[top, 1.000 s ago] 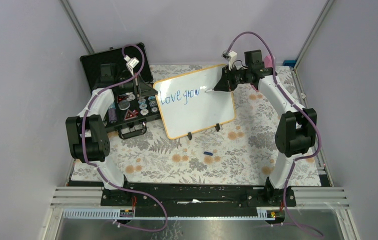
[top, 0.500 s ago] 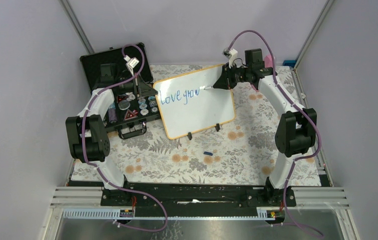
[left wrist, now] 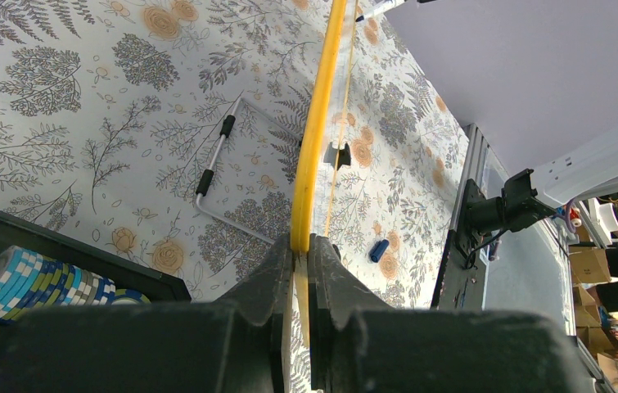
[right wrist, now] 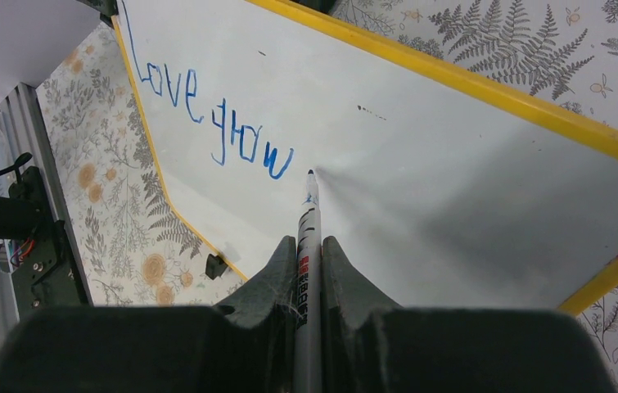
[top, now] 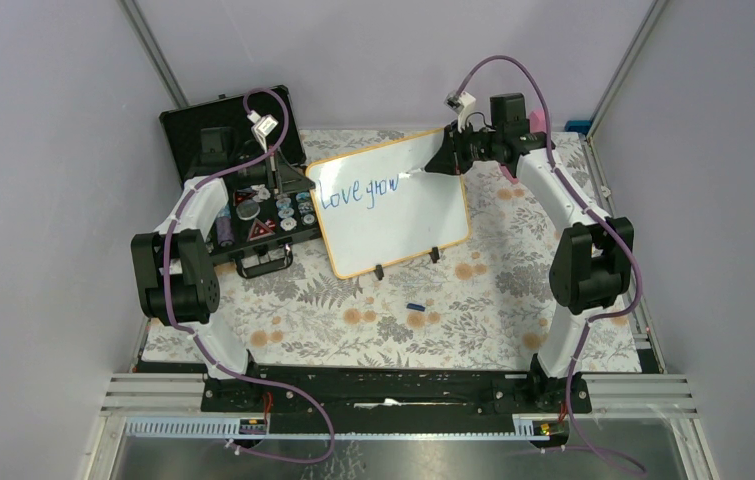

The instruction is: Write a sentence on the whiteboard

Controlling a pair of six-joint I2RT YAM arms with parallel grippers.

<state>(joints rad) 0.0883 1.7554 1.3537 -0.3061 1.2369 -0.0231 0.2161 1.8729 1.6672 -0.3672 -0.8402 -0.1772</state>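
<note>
At the far centre of the floral-patterned table cover (top: 493, 310), the rectangular white board with a thin orange-yellow rim (top: 393, 215) stands tilted on two small black feet. It is just beside the open black foam-lined case (top: 178, 135).

**Tool state**
- Left gripper (left wrist: 304, 244): jaws shut on the board's yellow rim at its left edge, one finger on each face.
- Right gripper (right wrist: 309, 250): jaws shut on a slim white marker pen (right wrist: 307, 214), tip pointing forward. The tip sits at or just off the white face, immediately right of the last letter. Contact cannot be confirmed.

**Progress**
The blue handwritten words (right wrist: 207, 115) read "Love grow". The sentence is judged unfinished.

**Handling**
- The board looks thin, stiff and light. Propped on small feet, it is likely to slide or tip under pen pressure, so it needs bracing.
- Take hold at the rim only. The glossy face is probably slippery, and fresh ink would smear.
- The marker barrel is smooth and slender and may pivot between the fingers if pressed hard. Light strokes are advisable.

A small blue cap (top: 414, 305) lies on the cover in front of the board, well apart from both grippers.
</note>
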